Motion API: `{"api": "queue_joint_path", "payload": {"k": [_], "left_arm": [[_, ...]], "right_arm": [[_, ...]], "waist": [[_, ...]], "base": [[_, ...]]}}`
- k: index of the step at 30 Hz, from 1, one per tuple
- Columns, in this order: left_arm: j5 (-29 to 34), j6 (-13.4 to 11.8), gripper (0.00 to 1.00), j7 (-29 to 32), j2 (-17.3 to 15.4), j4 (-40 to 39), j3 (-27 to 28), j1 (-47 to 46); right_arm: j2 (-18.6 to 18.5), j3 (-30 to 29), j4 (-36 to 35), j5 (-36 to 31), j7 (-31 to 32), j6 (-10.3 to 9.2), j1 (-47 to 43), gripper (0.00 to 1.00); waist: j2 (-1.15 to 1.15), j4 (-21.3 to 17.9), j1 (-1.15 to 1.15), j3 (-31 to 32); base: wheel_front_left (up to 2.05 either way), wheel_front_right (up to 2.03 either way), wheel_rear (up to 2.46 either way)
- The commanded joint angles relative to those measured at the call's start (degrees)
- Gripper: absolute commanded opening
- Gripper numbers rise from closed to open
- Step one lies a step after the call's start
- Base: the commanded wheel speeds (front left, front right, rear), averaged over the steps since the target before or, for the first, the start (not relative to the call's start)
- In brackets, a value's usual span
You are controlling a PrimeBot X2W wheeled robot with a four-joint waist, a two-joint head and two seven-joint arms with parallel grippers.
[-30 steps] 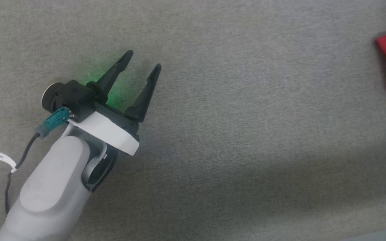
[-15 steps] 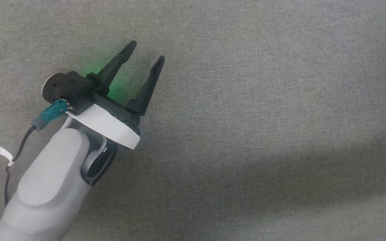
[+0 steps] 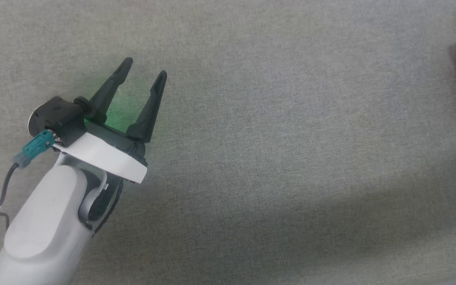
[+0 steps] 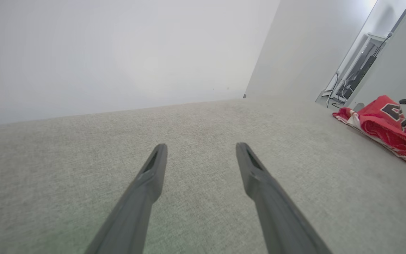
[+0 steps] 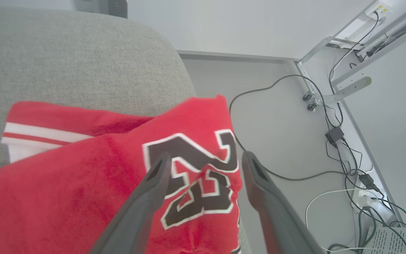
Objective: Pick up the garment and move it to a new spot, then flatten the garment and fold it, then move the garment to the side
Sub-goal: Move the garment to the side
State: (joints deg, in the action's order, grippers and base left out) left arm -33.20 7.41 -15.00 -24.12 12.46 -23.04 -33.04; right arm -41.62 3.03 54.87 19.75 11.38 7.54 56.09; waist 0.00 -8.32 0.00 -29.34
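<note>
Left tool [image 3: 145, 68] and right tool [image 5: 205, 157] gape — garment [image 5: 83, 176] on grey upholstery's [image 3: 291, 138] edge above cables [image 5: 294, 180].

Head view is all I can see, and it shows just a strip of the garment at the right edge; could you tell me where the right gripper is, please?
Observer: The right gripper hovers over the garment, jaws open, nothing between them.
Operator: Thank you; how does the cloth lie?
Observer: Bunched, with a dark number facing up.
Operator: Is it near an edge?
Observer: Yes, it reaches the rounded edge of the grey surface, with floor beyond.
</note>
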Motion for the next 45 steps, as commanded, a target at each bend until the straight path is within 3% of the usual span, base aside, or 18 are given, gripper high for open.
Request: {"api": "queue_joint_path", "payload": {"k": [1, 12, 28, 45], "left_arm": [[-0.79, 0.08, 1.0, -0.2, 0.05, -0.97, 0.33, 0.78], [-0.35, 0.08, 1.0, -0.2, 0.35, -0.88, 4.93, 7.54], [6.19, -0.95, 1.0, -0.2, 3.22, -3.48, 20.36, 21.52], [8.24, -0.07, 1.0, -0.21, 5.91, -5.47, 32.01, 36.9]], "right_arm": [[0.66, 0.0, 0.34, 0.45, -0.6, -0.11, 0.5, 1.0], [4.98, 1.56, -0.56, 2.31, -6.94, -0.11, -3.04, 1.0], [11.67, 3.53, -6.99, 5.71, -17.82, -0.11, -15.5, 1.0], [18.05, 0.66, -21.13, 3.25, -23.7, -0.11, -34.27, 1.0]], "waist": [[0.0, 0.08, 0.0, 0.91], [0.0, 1.53, 0.0, 7.79], [0.0, 5.12, 0.0, 19.67], [0.0, 8.73, 0.0, 27.92]], "base": [[0.0, 0.0, 0.0], [0.0, 0.0, 0.0], [0.0, 0.0, 0.0], [0.0, 0.0, 0.0]]}}
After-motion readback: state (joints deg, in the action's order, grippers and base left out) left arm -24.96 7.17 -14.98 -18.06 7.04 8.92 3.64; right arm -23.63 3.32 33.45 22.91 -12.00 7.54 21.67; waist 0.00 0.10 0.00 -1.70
